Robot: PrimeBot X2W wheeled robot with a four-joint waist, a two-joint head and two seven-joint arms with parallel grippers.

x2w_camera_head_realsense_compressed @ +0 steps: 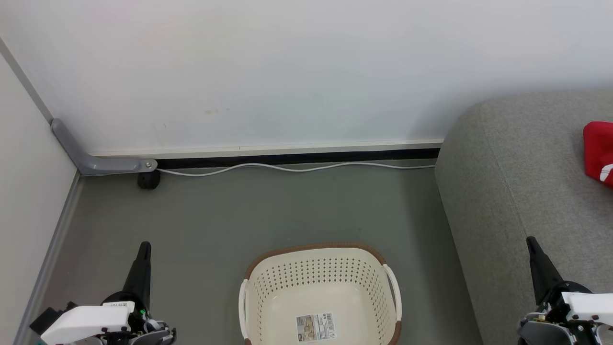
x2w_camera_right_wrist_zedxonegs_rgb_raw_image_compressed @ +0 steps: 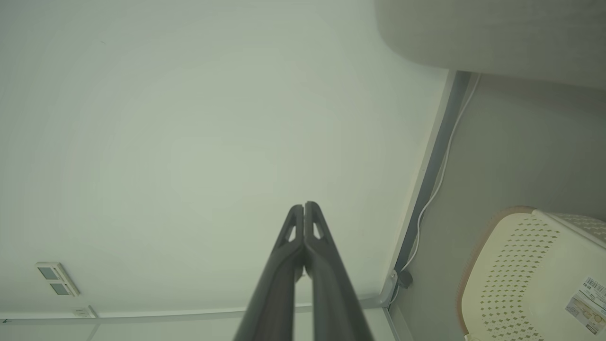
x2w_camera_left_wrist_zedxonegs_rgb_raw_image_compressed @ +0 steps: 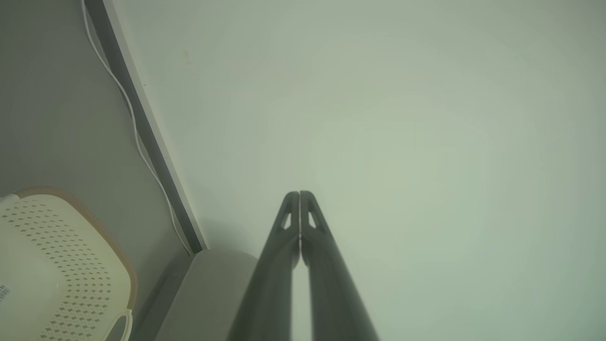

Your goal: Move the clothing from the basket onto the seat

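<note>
The cream perforated basket (x2w_camera_head_realsense_compressed: 320, 268) stands on the grey floor at the bottom centre, with nothing in it but a barcode label (x2w_camera_head_realsense_compressed: 316, 327) on its base. A piece of red clothing (x2w_camera_head_realsense_compressed: 598, 151) with white trim lies on the grey seat (x2w_camera_head_realsense_compressed: 517, 191) at the right edge. My left gripper (x2w_camera_head_realsense_compressed: 143, 247) is shut with nothing in it, low at the left of the basket. My right gripper (x2w_camera_head_realsense_compressed: 530, 241) is shut with nothing in it, over the seat's front part. Both wrist views look at the wall, left gripper (x2w_camera_left_wrist_zedxonegs_rgb_raw_image_compressed: 299, 193) and right gripper (x2w_camera_right_wrist_zedxonegs_rgb_raw_image_compressed: 304, 205), each with the basket (x2w_camera_left_wrist_zedxonegs_rgb_raw_image_compressed: 57, 265) (x2w_camera_right_wrist_zedxonegs_rgb_raw_image_compressed: 530, 274) at one side.
A white wall runs across the back with a white cable (x2w_camera_head_realsense_compressed: 297, 167) along its foot. A grey metal bracket (x2w_camera_head_realsense_compressed: 96, 160) with a black wheel (x2w_camera_head_realsense_compressed: 149, 179) sits in the left corner. A side panel closes off the left.
</note>
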